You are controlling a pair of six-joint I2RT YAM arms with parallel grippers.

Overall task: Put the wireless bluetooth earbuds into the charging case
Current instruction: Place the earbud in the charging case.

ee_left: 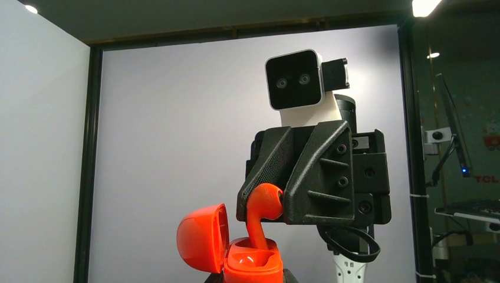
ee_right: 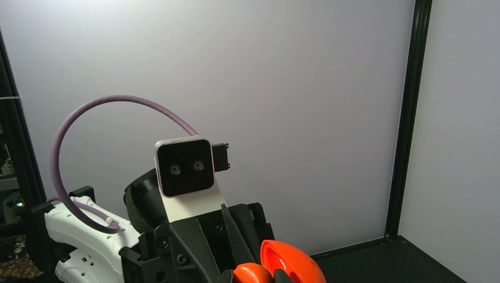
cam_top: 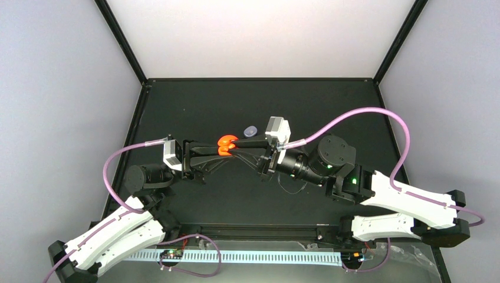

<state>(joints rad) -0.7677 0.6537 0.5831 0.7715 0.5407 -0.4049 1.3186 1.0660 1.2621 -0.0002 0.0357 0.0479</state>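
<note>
My left gripper (cam_top: 223,147) is shut on the base of a red-orange charging case (ee_left: 253,264) and holds it upright above the table, lid (ee_left: 203,234) swung open toward the back. My right gripper (cam_top: 240,152) is shut on the head of a red-orange earbud (ee_left: 264,203). The earbud's stem points down into the case's right socket. In the right wrist view the earbud head (ee_right: 252,275) sits between my right fingertips, with the open lid (ee_right: 293,262) just behind it. The other red-orange earbud and the purple earbuds are not in view.
A small lilac pebble-like case (cam_top: 251,131) lies on the black table (cam_top: 330,100) just behind the two grippers. Grey walls close in the table at the left, back and right.
</note>
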